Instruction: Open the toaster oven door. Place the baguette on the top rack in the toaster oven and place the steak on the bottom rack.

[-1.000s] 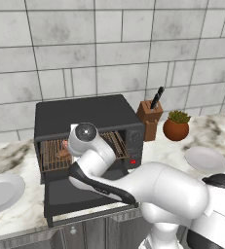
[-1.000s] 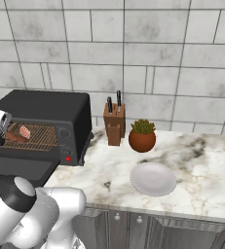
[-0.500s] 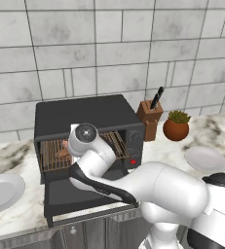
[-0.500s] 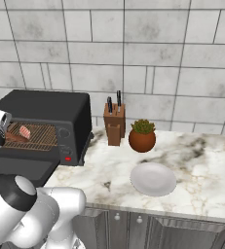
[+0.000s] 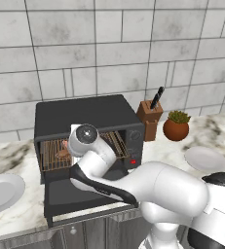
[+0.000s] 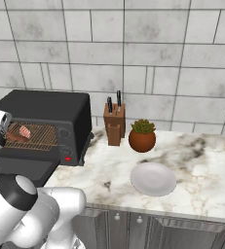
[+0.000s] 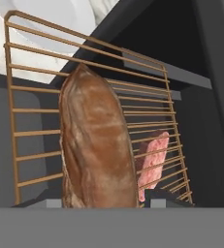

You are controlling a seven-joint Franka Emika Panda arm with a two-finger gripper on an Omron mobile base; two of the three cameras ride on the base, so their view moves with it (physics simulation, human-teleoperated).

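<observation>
Reaching into the toaster oven (image 5: 89, 119), the hand (image 7: 104, 202) hangs over the baguette (image 7: 96, 150) — whether its fingers clamp the loaf or stand free cannot be told. The baguette lies along the top rack (image 7: 31, 92); the steak (image 7: 150, 160) lies below it. The toaster oven door (image 5: 80, 194) hangs open over the counter (image 6: 192, 165).

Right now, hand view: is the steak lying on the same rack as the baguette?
No: the steak shows through the wires of the rack that the baguette lies on.
</observation>
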